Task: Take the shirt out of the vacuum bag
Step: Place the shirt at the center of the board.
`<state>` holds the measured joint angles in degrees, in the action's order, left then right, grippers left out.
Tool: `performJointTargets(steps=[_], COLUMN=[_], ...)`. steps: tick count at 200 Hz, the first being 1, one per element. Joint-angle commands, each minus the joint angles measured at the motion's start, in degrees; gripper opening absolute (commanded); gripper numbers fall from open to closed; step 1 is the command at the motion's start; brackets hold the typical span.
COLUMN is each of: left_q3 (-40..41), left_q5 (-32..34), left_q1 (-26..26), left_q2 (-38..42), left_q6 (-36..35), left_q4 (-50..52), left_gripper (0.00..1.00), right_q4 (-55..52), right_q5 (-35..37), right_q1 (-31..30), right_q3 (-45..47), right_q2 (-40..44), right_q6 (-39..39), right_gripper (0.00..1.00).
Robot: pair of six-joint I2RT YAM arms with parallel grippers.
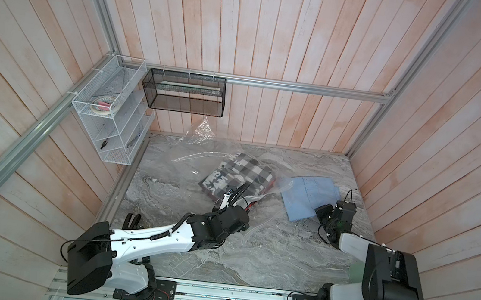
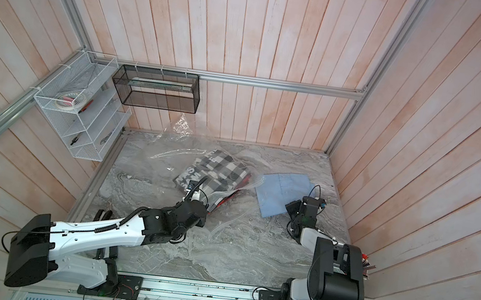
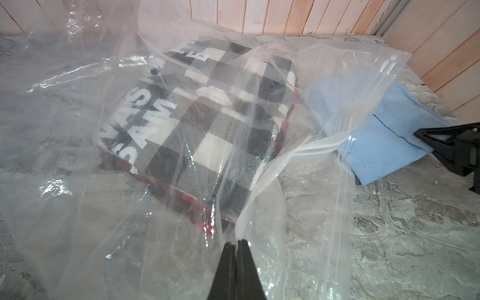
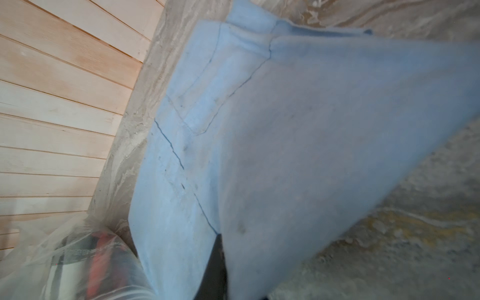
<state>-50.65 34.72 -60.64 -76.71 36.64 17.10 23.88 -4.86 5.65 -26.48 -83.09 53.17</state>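
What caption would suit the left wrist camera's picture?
The left hand pinches the edge of the vacuum bag; a checked cloth lies inside, a blue shirt outside on the table.

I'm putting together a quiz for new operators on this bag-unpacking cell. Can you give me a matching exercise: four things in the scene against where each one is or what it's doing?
Things
1. blue shirt
2. checked garment
3. left end effector
4. black mesh basket

Places or states
a. hanging from the back-wall rail
b. inside the vacuum bag
c. shut on the bag's white zip edge
d. mostly outside the bag, at the right end effector

Pairs: 1-d, 2-b, 3-c, 4-a
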Motion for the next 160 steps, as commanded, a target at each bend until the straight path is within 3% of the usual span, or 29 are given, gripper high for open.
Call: performJointTargets(steps=[1, 15, 27, 76, 82, 113, 160], left_q3=[-0.4, -0.7, -1.0, -2.9, -3.2, -4.1, -3.7], left_q5=[0.3, 0.0, 0.1, -1.1, -1.4, -2.4, -0.9], left_q1=[0.4, 0.4, 0.4, 0.4, 0.4, 0.3, 0.2], left_q2=[0.7, 0.7, 0.6, -1.4, -1.7, -1.9, 0.5], left_q6=[-0.2, -0.5, -0.8, -2.4, -2.7, -4.6, -5.3], left_q4=[0.5, 0.5, 0.4, -1.9, -2.3, -6.7, -12.7], left_gripper=[0.00, 0.00, 0.00, 0.00, 0.00, 0.00, 0.00], right_q4=[-1.6, -1.7, -1.9, -8.5, -8.9, -12.7, -12.7], right_q5=[-4.1, -4.6, -4.1, -0.6, -0.2, 0.9, 5.8], right_q1=[1.0, 0.9, 0.6, -1.3, -2.1, -10.0, -28.0], right_q3=[1.1, 1.6, 2.3, 1.7, 1.4, -3.2, -5.9], right_q2=[-1.6, -0.3, 2.0, 15.9, 17.7, 22.9, 26.3], right_q6=[1.9, 1.8, 1.2, -3.0, -3.9, -9.0, -10.8], right_gripper=[0.21, 0.29, 0.44, 0.88, 0.97, 0.98, 0.98])
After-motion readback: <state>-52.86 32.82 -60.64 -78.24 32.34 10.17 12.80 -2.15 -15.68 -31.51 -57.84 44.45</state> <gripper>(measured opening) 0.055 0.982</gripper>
